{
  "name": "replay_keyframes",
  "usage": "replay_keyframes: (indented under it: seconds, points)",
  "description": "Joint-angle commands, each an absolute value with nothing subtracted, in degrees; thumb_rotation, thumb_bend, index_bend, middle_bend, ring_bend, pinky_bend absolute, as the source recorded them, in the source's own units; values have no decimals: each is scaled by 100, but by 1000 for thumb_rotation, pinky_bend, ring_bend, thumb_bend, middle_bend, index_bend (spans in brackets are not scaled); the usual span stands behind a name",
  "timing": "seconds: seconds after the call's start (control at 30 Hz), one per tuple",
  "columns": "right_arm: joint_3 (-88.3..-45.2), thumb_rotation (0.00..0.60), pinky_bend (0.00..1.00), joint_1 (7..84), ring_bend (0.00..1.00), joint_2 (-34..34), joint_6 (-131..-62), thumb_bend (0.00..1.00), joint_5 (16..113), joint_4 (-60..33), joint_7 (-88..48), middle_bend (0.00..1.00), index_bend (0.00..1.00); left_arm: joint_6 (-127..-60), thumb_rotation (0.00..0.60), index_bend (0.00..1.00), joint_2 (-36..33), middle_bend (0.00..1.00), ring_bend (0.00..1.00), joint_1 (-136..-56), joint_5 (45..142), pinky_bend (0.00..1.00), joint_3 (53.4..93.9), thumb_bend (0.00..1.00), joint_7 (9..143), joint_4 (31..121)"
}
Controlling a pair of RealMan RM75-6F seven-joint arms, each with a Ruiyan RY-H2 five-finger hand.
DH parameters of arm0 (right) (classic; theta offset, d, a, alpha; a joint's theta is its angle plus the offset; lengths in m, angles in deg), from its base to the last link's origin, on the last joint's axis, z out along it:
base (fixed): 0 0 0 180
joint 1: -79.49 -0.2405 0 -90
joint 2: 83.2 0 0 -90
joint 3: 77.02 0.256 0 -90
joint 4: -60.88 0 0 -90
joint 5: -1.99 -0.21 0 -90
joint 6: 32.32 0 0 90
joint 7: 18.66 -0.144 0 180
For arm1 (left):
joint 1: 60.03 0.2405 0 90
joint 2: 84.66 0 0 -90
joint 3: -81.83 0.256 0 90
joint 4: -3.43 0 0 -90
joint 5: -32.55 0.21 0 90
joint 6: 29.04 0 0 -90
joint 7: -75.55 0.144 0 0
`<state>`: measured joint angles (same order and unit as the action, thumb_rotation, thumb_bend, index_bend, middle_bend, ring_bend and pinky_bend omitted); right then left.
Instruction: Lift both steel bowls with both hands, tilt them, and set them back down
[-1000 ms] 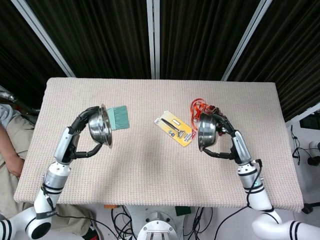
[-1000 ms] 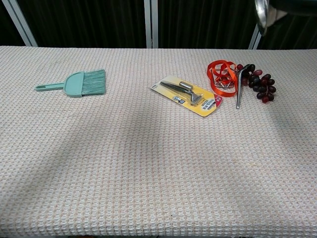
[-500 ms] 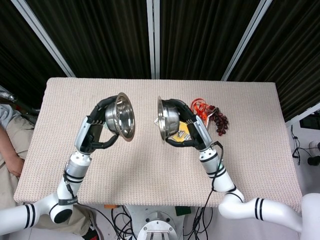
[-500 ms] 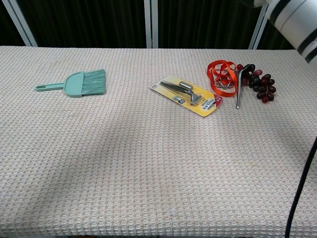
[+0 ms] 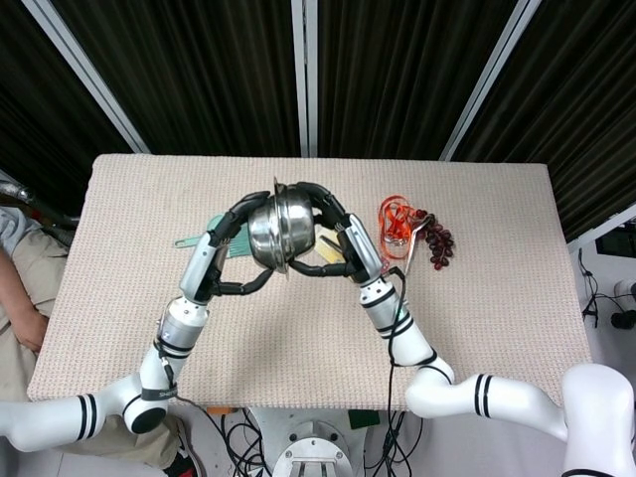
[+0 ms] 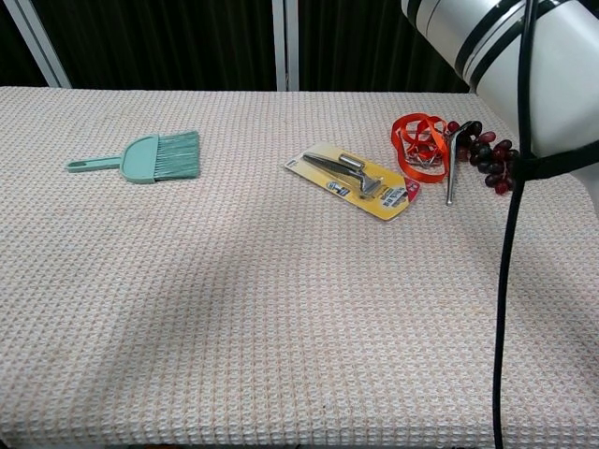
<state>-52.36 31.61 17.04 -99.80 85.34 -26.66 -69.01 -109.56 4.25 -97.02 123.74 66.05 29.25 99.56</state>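
A desk (image 6: 234, 309) under beige waffle-weave cloth stands before dark pleated curtains (image 5: 397, 70). The left hand (image 5: 231, 234) and right hand (image 5: 343, 243) each clasp shiny round steel bowls (image 5: 280, 227), pressed together, tilted, high above a teal plastic brush (image 6: 150, 157) and yellow packet (image 6: 354, 180).

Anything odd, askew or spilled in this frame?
Nothing spilled or damaged. Both steel bowls are held up mid-air and pressed together at centre, left hand and right hand gripping them. The teal brush and packaged tool lie flat.
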Motion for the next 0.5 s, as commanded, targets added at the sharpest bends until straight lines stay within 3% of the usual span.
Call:
replay_keyframes:
  seconds: [0.03,0.3,0.5]
  points:
    - [-5261,600,539,3227,451,1657,-10102,397,8553,-2699,-6897,538,696,-11050,600,595,433,560,477,-9680,12327,674,6559,359,2963,9946]
    - [-5315,600,539,3561,451,1416,-10530,397,8554,-2857,-7126,538,696,-11360,600,595,293,560,477,-9467,12116,674,6419,363,2842,9923]
    - [-5315,600,539,3332,451,1576,-10292,397,8500,-2774,-7082,538,696,-11249,600,595,348,560,477,-9590,12207,674,6427,364,2797,9928]
